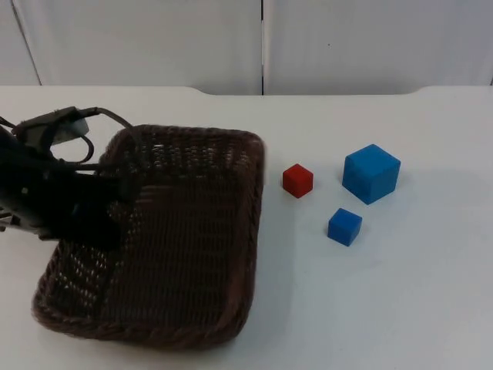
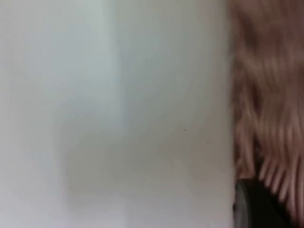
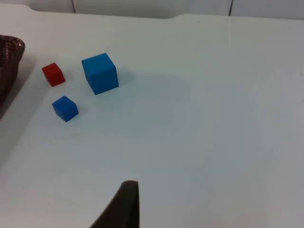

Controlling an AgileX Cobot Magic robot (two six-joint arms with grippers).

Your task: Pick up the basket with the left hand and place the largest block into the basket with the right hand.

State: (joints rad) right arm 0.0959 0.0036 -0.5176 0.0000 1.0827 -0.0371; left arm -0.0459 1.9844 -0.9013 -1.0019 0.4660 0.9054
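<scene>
White table (image 1: 431,308) ending at a grey wall (image 1: 154,38). Basket (image 1: 185,254) at left, its left rim under the left gripper (image 1: 115,193); jaw state cannot be told. Large blue block (image 1: 371,173) at right, red block (image 1: 297,180) and small blue block (image 1: 344,227) just beside it. Right fingertip (image 3: 124,204) hangs well apart over bare table.

The top view looks down and forward over the tabletop (image 1: 431,308) toward the partition wall (image 1: 370,38). The left wrist camera sits close against the basket (image 2: 268,95). The right wrist camera looks from farther back, sharing the three blocks (image 3: 99,73) with the top view.
</scene>
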